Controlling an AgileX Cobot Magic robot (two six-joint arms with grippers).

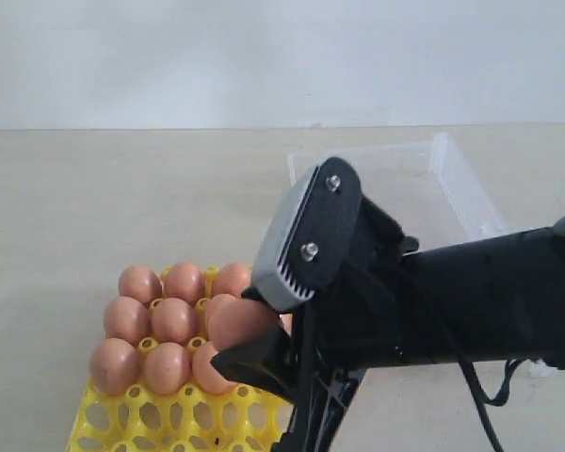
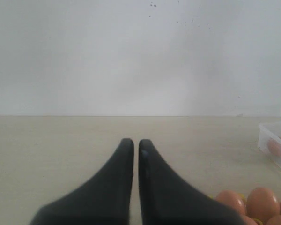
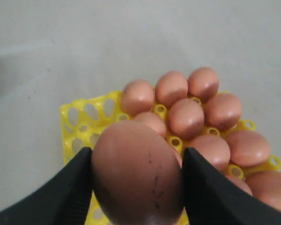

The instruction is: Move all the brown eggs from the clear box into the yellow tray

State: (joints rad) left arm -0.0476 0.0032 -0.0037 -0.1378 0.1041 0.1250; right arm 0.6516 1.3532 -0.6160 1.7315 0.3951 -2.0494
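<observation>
While a brown egg (image 3: 136, 173) hangs clamped between the right fingers (image 3: 203, 192), its shell filling the whole gap, the carrying step looks to be under way. The egg sits just above the yellow tray (image 1: 122, 414), over the packed eggs (image 1: 174, 320) that fill the far cups. The near row shows open cups.

To do this well, the egg should travel to a free spot clear of its neighbours. It should then come straight down with its blunt end low, and be let go only once it rests there. A sideways nudge could knock a seated egg loose.

The tray lies near and left on the worktop (image 1: 94, 198). The clear box (image 1: 452, 179) stands far and right, with at least one more egg (image 2: 276, 147) inside.

The right arm (image 1: 490, 292) reaches in from the right, wrist tipped down over the tray's right side. The left fingers (image 2: 117, 187) are pressed almost together, holding nothing, well above bare worktop to the tray's left.
</observation>
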